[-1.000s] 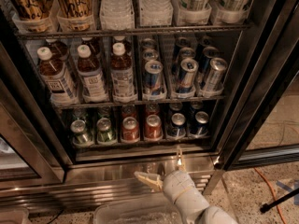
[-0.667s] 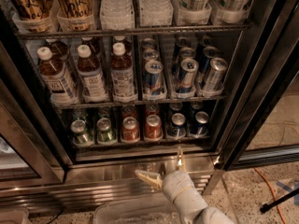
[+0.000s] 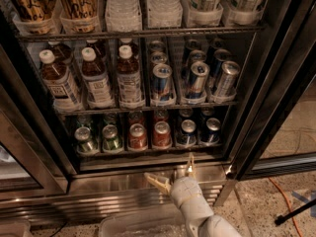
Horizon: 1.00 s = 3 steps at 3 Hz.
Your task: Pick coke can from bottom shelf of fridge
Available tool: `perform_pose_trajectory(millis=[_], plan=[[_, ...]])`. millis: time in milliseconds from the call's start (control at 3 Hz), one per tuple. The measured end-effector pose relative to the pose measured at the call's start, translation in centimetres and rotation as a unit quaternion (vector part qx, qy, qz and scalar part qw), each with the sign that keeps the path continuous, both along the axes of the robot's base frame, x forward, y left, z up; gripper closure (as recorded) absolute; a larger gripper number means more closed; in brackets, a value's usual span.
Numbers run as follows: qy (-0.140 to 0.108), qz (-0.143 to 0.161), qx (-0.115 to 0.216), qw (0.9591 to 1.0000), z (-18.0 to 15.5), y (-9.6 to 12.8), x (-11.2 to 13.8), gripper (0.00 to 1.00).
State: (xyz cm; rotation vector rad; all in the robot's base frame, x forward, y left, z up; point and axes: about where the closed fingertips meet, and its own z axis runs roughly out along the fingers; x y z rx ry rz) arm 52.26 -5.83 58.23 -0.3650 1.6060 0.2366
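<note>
Coke can, short and red with a silver top point(image 3: 161, 134), stands at the front of its row in the lower middle of the frame, facing the opening where a straight reach can meet it. The tall black-framed drinks fridge point(image 3: 269, 78) stands open, its racks exposed above a shiny slatted steel base point(image 3: 98, 197). The dark wire bottom shelf point(image 3: 148, 153) sorts its load by colour: green cans point(image 3: 85, 139) at left, dark blue cans point(image 3: 188, 132) at right, and a second red can point(image 3: 138, 136) just beside the target. Close overhead, the rack of brown-drink bottles point(image 3: 59, 80) and tall silver-blue cans point(image 3: 162, 82) probably rules out coming down from above. The pale two-finger gripper point(image 3: 168, 166) hangs at bottom centre before the steel base, below the shelf, fingers spread in a V and empty; tight neighbours leave them little room.
</note>
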Motion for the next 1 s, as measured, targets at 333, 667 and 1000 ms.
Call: perform_pose_trajectory(millis=[333, 667, 1000], plan=[[-0.011, 0.002, -0.001, 0.9999, -0.3, 0.0, 0.8, 0.00], [-0.021, 0.000, 0.000, 0.9998, -0.2, -0.2, 1.6, 0.00], [-0.039, -0.005, -0.003, 0.9992, 0.6, -0.6, 2.7, 0.00]])
